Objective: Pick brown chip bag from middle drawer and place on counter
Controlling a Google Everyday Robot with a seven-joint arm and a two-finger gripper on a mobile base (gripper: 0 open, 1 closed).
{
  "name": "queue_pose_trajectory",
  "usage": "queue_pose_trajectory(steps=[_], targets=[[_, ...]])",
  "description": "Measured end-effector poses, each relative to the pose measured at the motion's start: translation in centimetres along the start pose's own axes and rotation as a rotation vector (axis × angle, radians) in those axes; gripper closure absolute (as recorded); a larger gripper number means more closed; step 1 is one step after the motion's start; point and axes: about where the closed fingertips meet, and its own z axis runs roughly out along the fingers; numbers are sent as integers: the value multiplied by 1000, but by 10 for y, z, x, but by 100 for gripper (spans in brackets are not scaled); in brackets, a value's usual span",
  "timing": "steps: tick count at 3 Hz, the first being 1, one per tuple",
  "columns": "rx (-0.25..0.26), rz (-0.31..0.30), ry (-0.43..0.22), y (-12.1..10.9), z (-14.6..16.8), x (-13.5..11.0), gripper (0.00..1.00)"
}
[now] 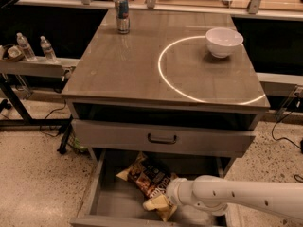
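Observation:
The brown chip bag [146, 175] lies slanted on the grey floor of the open middle drawer [112, 198], its dark front up and a tan-yellow end toward the front. My gripper [164, 196] reaches in from the right on its white arm [236, 197] and sits at the bag's near end, low inside the drawer; its tan finger shows on top of that end. The counter [128, 65] is the glossy grey-brown top above, marked with a bright ring of light.
A white bowl [224, 41] stands at the counter's back right and a drink can [122, 14] at its back left. A shut drawer front with a dark handle [162, 138] overhangs the open drawer. Two water bottles [24, 47] stand on a side shelf at left.

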Motion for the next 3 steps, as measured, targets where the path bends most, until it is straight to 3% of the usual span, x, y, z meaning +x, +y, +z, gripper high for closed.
queue_pose_trajectory(steps=[1, 2, 3], targets=[[28, 19, 10, 5, 15, -1, 18], [88, 49, 4, -3, 10, 0, 49], [126, 70, 1, -12, 2, 3, 72]])
